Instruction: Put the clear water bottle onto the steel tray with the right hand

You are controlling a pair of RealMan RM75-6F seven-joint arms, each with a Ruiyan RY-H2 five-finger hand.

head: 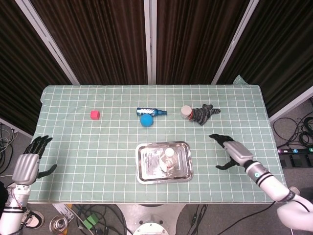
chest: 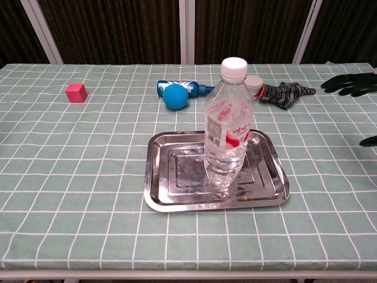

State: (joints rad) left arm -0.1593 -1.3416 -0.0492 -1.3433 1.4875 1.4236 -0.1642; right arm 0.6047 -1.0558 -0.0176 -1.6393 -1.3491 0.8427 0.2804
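Observation:
The clear water bottle (chest: 228,127) with a white cap and red label stands upright on the steel tray (chest: 171,194), seen from above as the bottle (head: 168,157) on the tray (head: 146,171). My right hand (head: 231,151) hovers to the right of the tray, well apart from it, fingers spread and holding nothing; only its fingertips (chest: 347,82) show at the chest view's right edge. My left hand (head: 28,161) hangs open beside the table's left edge.
A red cube (head: 95,114) sits at the back left. A blue ball (head: 146,120) lies against a blue bottle on its side (head: 149,111). A small jar (head: 186,111) and a dark glove (head: 204,113) lie at the back right.

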